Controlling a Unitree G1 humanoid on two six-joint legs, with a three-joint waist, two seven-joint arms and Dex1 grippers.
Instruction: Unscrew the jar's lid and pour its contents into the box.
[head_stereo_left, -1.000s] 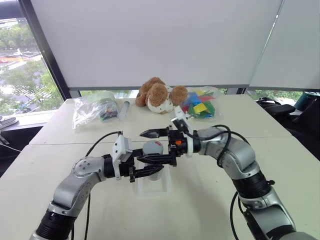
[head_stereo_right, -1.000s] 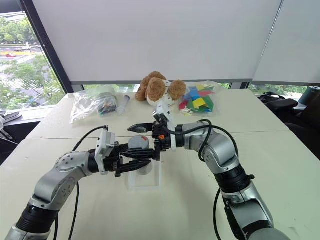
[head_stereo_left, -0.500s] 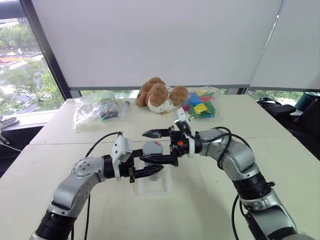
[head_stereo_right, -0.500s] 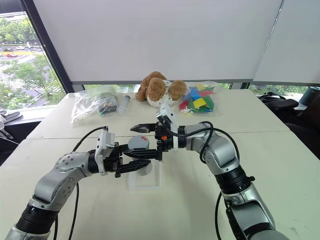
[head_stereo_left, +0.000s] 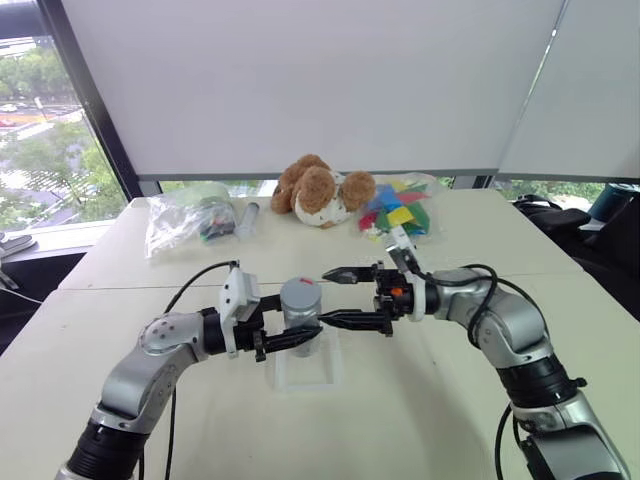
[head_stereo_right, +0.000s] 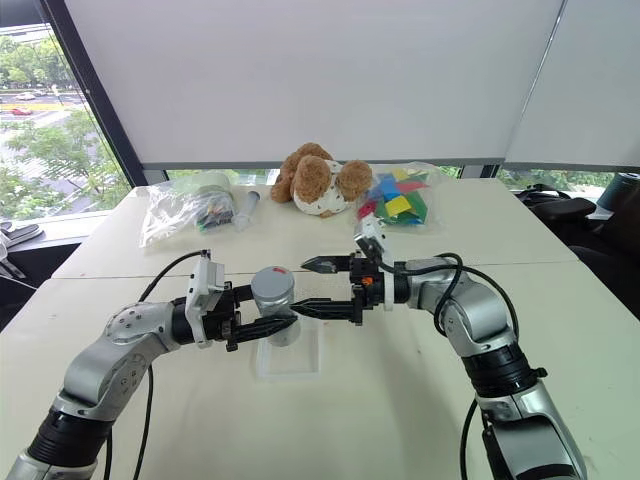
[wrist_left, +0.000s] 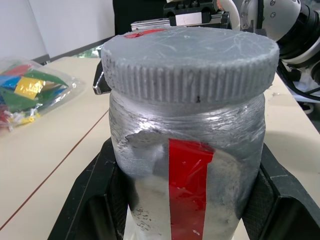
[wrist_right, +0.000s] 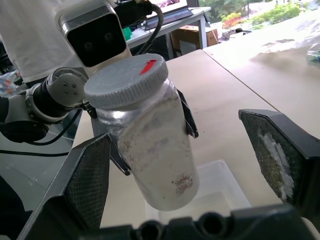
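Left end effector (head_stereo_left: 300, 338) reached level, clamped on the capped jar (head_stereo_left: 300, 315) above the box (head_stereo_left: 303, 371); right end effector (head_stereo_left: 338, 297) gaped empty beside it; 2 bags lay behind.

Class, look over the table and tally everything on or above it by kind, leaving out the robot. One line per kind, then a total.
Jars with lid on: 1
White plastic boxes: 1
Clear plastic bags: 2
Plush toys: 1
Syringe-like tubes: 1
Total: 6
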